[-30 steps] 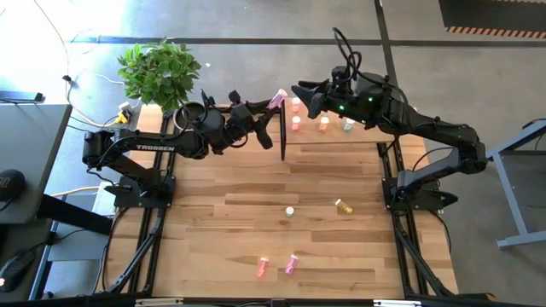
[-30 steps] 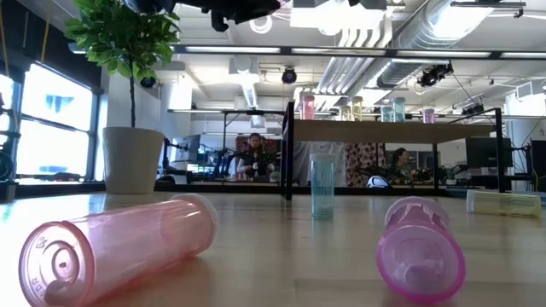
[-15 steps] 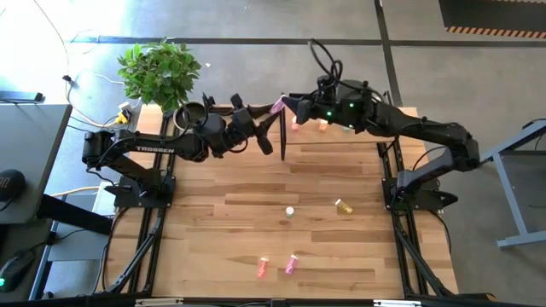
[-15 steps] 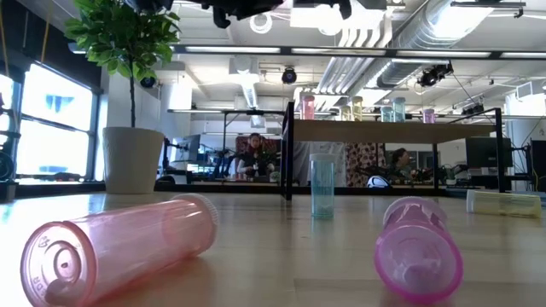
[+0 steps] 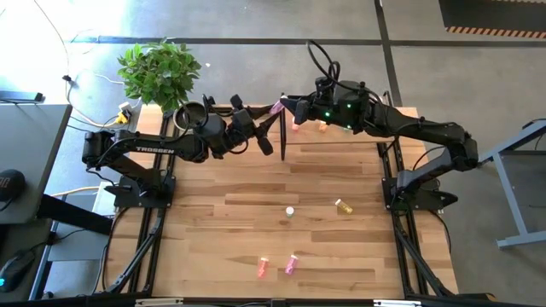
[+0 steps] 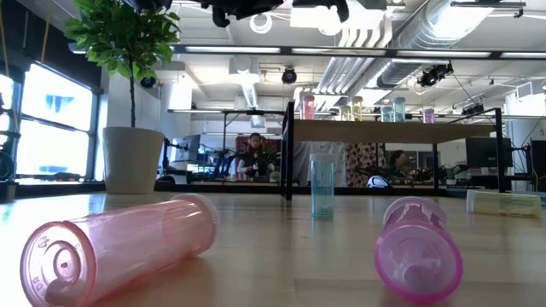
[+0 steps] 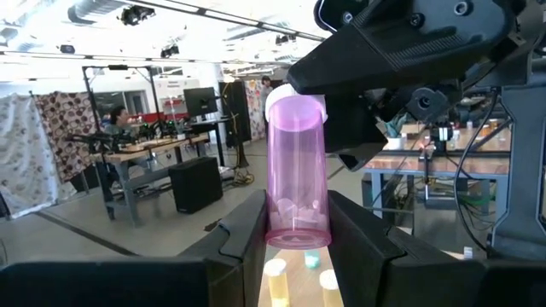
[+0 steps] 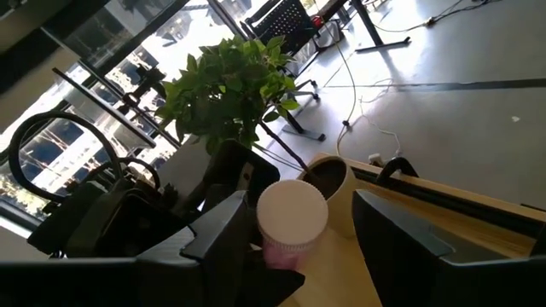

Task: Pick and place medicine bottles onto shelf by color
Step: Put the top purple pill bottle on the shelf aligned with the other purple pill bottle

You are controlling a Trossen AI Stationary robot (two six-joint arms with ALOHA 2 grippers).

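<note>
My left gripper (image 5: 266, 119) is shut on a magenta bottle (image 5: 275, 108) with a white cap, held in the air by the left end of the shelf (image 5: 375, 136). My right gripper (image 5: 287, 104) is open at the bottle's cap (image 8: 293, 211), one finger on either side; I cannot tell whether they touch it. Several bottles (image 5: 323, 125) stand on the shelf. On the table a pale green bottle (image 5: 290, 211) stands upright. A yellow (image 5: 344, 206), a pink (image 5: 263, 268) and a magenta bottle (image 5: 291, 263) lie on their sides. My left gripper pinches the magenta bottle's base end (image 7: 296, 232) between its two fingers (image 7: 243, 243). The bottle sticks out forward past the fingertips, in line with the fingers, cap end away from the gripper. It is lifted clear, slanting toward the table's far right.
A potted plant (image 5: 159, 72) stands at the far left corner, just behind my left arm. The shelf's black posts (image 5: 282, 136) rise beside both grippers. In the low view the lying pink (image 6: 119, 247) and magenta (image 6: 418, 247) bottles are near the front edge.
My right gripper has moved toward the table's left, from above the shelf to the cap end of the bottle that my left gripper holds. It now has a finger on either side of the cap. The bottle has stayed in my left gripper's hold.
</note>
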